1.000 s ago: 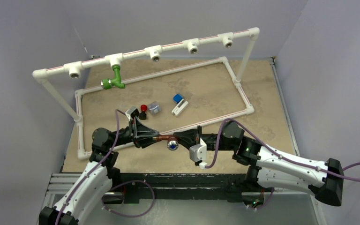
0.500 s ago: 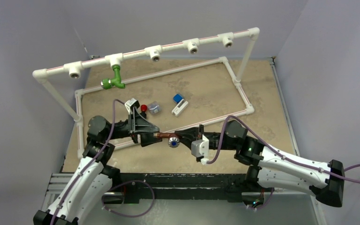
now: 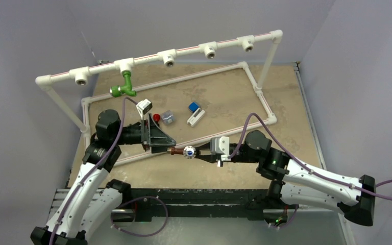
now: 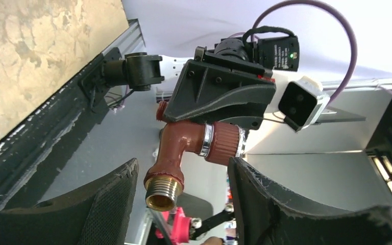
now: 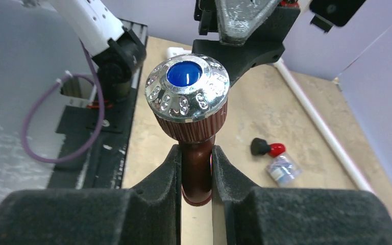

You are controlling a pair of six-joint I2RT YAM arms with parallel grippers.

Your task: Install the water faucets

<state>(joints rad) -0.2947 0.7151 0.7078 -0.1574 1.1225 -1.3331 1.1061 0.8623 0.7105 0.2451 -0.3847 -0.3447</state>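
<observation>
The reddish-brown water faucet [image 3: 180, 151] hangs above the table's near middle, with my right gripper [image 3: 198, 153] shut on its spout. In the right wrist view its chrome handle with a blue cap [image 5: 188, 91] stands above the fingers [image 5: 158, 178]. My left gripper [image 3: 167, 143] is open just left of it. In the left wrist view the faucet's brass threaded end [image 4: 161, 194] sits between the spread fingers [image 4: 115, 196], touching neither. The green water faucet [image 3: 123, 89] hangs from a tee on the top pipe.
A white pipe frame [image 3: 194, 50] with several open tee sockets spans the back. Its base rectangle [image 3: 224, 132] lies on the table. Inside it lie a red-and-black knob [image 3: 156, 118], a small clear block [image 3: 168, 117] and a blue-white block [image 3: 195, 113].
My left gripper has opened, let go of the brown faucet and risen slightly. The right arm has lifted slightly and rolled its wrist, keeping the faucet.
</observation>
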